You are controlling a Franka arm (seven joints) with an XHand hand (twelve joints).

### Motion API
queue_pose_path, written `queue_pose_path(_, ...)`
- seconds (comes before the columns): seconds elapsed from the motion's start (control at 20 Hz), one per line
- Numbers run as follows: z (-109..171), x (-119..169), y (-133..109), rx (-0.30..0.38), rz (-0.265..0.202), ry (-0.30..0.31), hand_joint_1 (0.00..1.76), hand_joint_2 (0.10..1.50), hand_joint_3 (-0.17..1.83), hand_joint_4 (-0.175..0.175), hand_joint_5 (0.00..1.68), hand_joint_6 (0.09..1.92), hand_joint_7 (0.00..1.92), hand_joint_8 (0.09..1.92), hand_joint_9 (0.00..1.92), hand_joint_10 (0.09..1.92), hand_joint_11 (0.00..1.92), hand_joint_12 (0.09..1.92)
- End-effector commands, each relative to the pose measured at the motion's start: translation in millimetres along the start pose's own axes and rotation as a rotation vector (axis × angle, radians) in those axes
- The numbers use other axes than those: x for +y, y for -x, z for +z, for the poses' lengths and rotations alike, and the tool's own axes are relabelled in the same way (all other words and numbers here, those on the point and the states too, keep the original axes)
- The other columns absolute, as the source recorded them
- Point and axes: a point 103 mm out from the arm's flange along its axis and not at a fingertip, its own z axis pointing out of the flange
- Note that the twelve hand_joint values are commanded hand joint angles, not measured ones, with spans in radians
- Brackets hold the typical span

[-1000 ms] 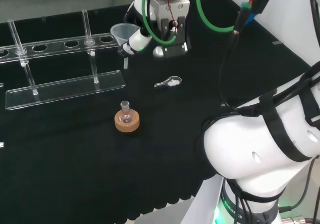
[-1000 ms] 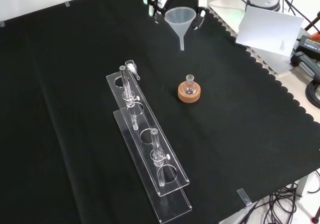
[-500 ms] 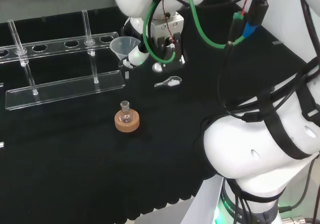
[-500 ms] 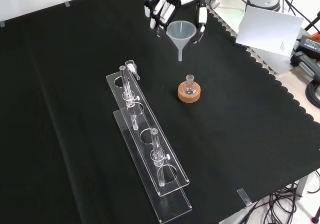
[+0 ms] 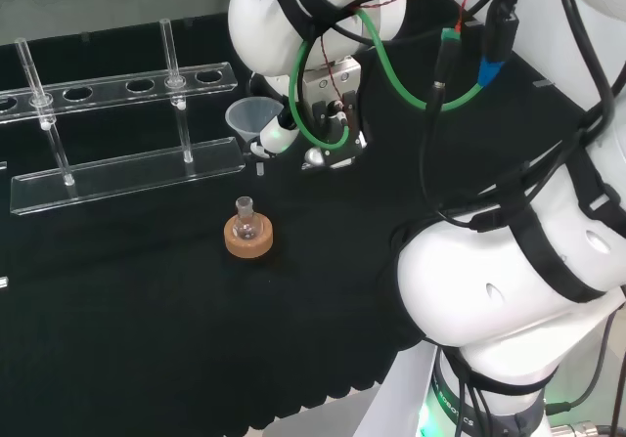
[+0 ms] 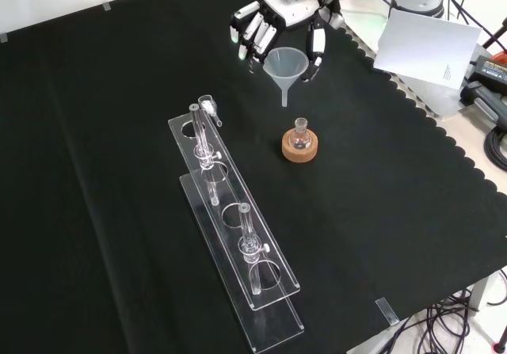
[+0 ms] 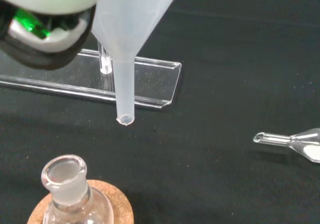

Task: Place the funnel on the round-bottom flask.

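The hand (image 6: 281, 29) is shut on a translucent funnel (image 6: 287, 65) and holds it upright in the air, stem down. In the head view the funnel (image 5: 249, 122) hangs above and behind the small round-bottom flask (image 5: 245, 218), which stands on a cork ring (image 5: 248, 240). From the front the flask (image 6: 299, 135) on its cork ring (image 6: 299, 149) stands just below and right of the funnel's stem. In the wrist view the stem tip (image 7: 124, 119) hovers a short way off the flask's open neck (image 7: 64, 173), apart from it.
A long clear test-tube rack (image 6: 234, 227) with two glass tubes stands left of the flask in the front view; in the head view the rack (image 5: 127, 168) lies beyond it. A small glass scoop (image 7: 295, 143) lies on the cloth near the hand.
The hand has carried the funnel down and toward the flask over the last second. The flask and rack have not moved.
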Motion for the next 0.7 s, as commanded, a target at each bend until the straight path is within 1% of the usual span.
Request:
queue_pose_path(0.05, 8.8, -0.9, -1.6, 0.011, 0.012, -0.009, 0.95, 0.45, 0.68, 0.078, 0.86, 0.18, 1.13, 0.30, 0.69, 0.45, 0.00, 1.36)
queue_pose_path(0.2, 1.4, -8.6, -8.1, 0.047, -0.008, -0.010, 0.95, 0.45, 0.69, 0.078, 0.86, 0.18, 1.13, 0.30, 0.70, 0.45, 0.00, 1.36)
queue_pose_path(0.4, -4.1, -17.0, -21.9, 0.076, -0.050, -0.017, 0.95, 0.45, 0.69, 0.078, 0.86, 0.18, 1.13, 0.30, 0.70, 0.45, 0.00, 1.36)
queue_pose_path(0.55, 1.6, -15.6, -31.2, 0.090, -0.058, -0.032, 0.95, 0.45, 0.69, 0.077, 0.86, 0.18, 1.13, 0.30, 0.70, 0.45, 0.00, 1.36)
queue_pose_path(0.7, 3.0, -13.5, -39.7, 0.093, -0.066, -0.026, 0.94, 0.46, 0.69, 0.077, 0.86, 0.19, 1.13, 0.30, 0.70, 0.45, 0.00, 1.36)
